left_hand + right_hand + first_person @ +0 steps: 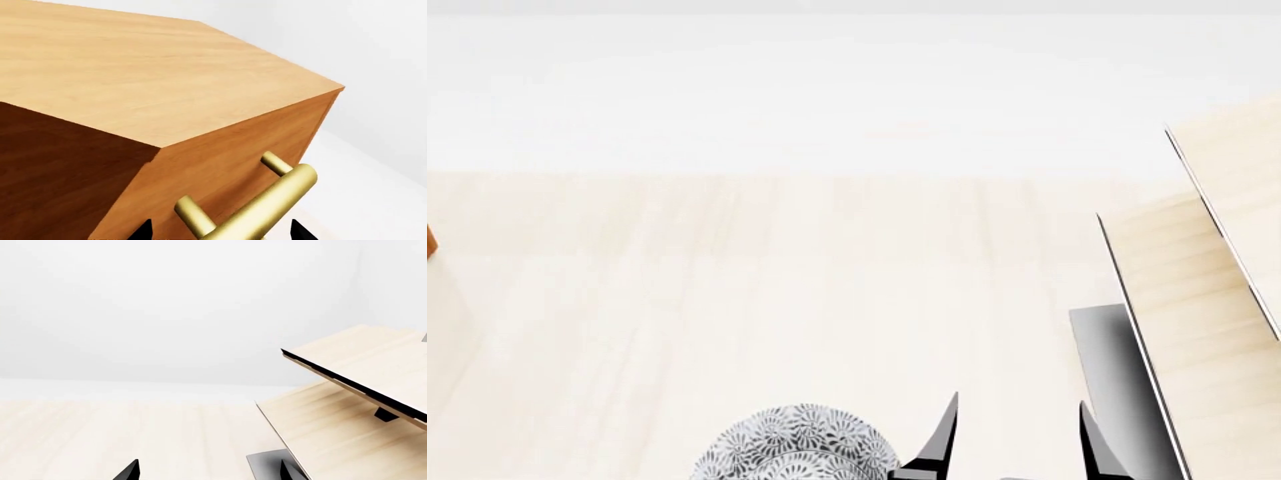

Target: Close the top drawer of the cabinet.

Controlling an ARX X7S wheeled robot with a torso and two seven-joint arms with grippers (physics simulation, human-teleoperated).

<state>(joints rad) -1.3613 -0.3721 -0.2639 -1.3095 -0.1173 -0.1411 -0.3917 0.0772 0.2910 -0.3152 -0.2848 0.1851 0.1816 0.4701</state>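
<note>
The left wrist view looks closely at the cabinet (153,85), an orange-brown wood-grain box whose broad top face fills most of that picture, with a darker shaded side below it and a lighter front face running off toward the white floor. On that front face sits the top drawer (227,165), carrying a brass bar handle (267,205) that stands off the wood on two short brass posts. No gap shows between the drawer front and the cabinet body from this angle, so how far it stands out cannot be told. The left gripper (220,231) shows only as two black fingertips at the picture's edge, one on each side of the handle bar; its jaws are spread, with the bar lying between the tips, and whether either tip touches the brass cannot be told. In the head view the cabinet shows only as a sliver of orange-brown at the far left edge, beside a pale wood bench (761,300). The right gripper (1014,440) rises at the lower edge with its jaws spread and nothing between them, just beside a grey patterned bowl (794,445) on its left. On its right stands a pale wood tiered shelf (1201,290) on a black base (1108,370), its boards tilted in the frame.
</note>
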